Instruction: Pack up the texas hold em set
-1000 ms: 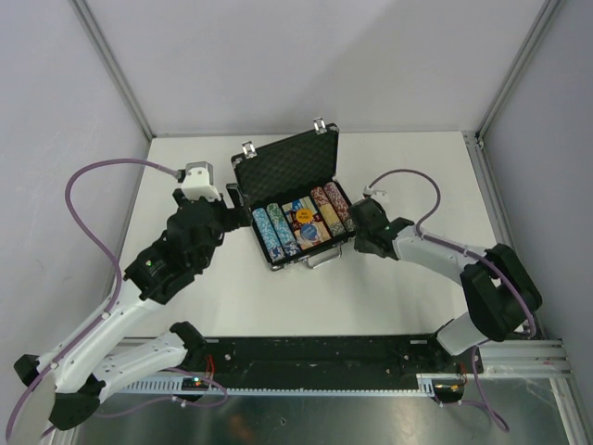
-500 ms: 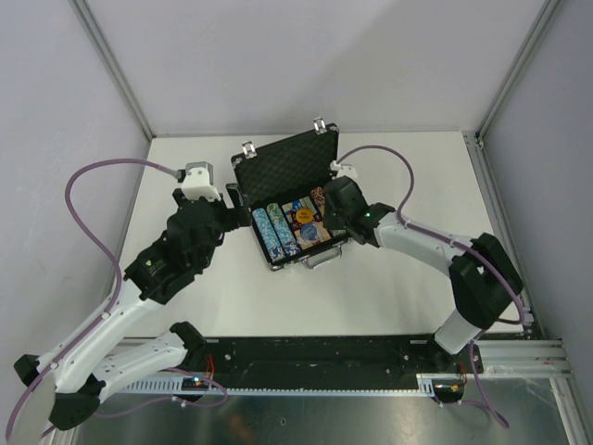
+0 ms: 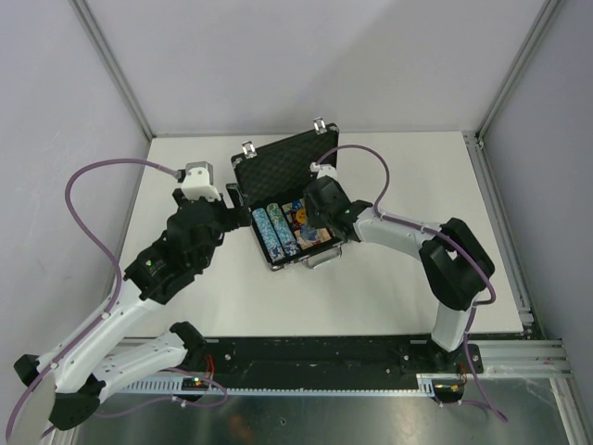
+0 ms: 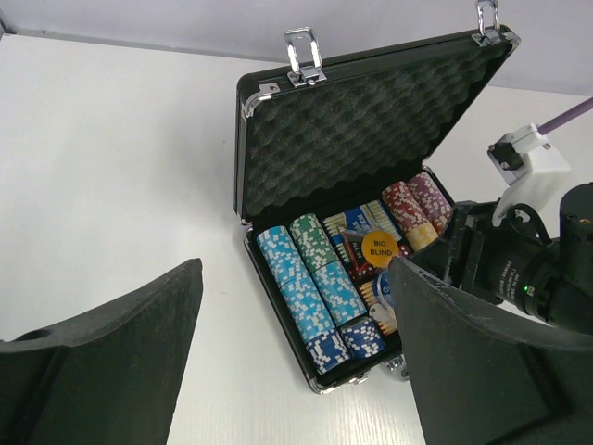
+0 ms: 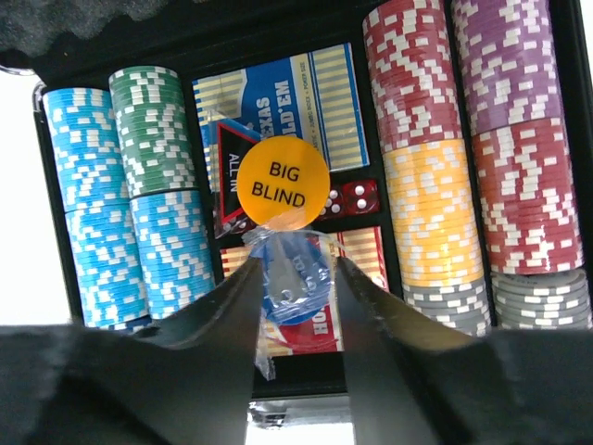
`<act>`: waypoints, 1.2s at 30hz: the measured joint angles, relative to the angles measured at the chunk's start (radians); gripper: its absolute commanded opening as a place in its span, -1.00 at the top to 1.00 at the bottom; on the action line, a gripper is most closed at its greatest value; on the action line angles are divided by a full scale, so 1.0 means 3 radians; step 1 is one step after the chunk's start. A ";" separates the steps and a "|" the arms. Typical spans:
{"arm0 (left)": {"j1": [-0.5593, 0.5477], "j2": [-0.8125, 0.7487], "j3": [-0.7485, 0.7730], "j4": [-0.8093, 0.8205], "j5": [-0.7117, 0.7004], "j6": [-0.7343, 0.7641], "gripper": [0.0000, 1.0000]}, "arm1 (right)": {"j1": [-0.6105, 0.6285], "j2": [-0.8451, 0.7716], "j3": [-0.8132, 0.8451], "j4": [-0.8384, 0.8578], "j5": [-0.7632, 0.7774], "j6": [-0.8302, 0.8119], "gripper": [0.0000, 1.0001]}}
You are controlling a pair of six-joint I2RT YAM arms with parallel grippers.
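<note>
Two arms meet at one open briefcase on the white bench in the overhead view. The left gripper sits just outside the briefcase's left wall. The right gripper hangs over the middle of the briefcase, between the chip rows, with the foam-lined lid upright at the briefcase's far side.

From the left wrist, the left gripper's fingers stand wide apart with nothing between them. The briefcase lies ahead of them, touching neither. Blue chips and green chips fill the briefcase's left side. An orange button marked BIG BLIND lies at its middle, and the right arm covers its right front corner.

From the right wrist, the right gripper points down into the briefcase's middle compartment. Its jaws are partly apart and flank a blue round button in clear wrap, at the front of that compartment and touching the orange button. Whether the fingers press on the blue round button or only stand beside it, I cannot tell. In the same compartment lie red dice, a card deck toward the lid, and a red-edged triangle. The chip rows on the briefcase's right side are red, yellow, purple and grey.
</note>
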 measured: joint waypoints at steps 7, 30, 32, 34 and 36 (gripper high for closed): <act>0.0000 -0.0006 -0.0003 0.0000 0.0004 0.0005 -0.81 | 0.0034 0.0071 0.0051 -0.0025 0.0172 -0.0024 -0.30; 0.0003 -0.0882 -0.0277 0.0000 0.0668 0.0251 -0.99 | 0.0075 -0.2758 -0.0725 -0.1666 0.1699 0.0512 -0.99; 0.0003 -0.0979 -0.0275 -0.0004 0.0679 0.0280 -0.99 | 0.0022 -0.3084 -0.0725 -0.1803 0.1743 0.0563 -0.99; 0.0003 -0.1034 -0.0263 -0.0018 0.0703 0.0317 -0.99 | -0.0056 -0.3381 -0.0718 -0.1924 0.1760 0.0599 -0.99; 0.0003 -0.1048 -0.0238 -0.0052 0.0727 0.0338 -0.99 | -0.0145 -0.3621 -0.0669 -0.2080 0.1760 0.0624 -0.99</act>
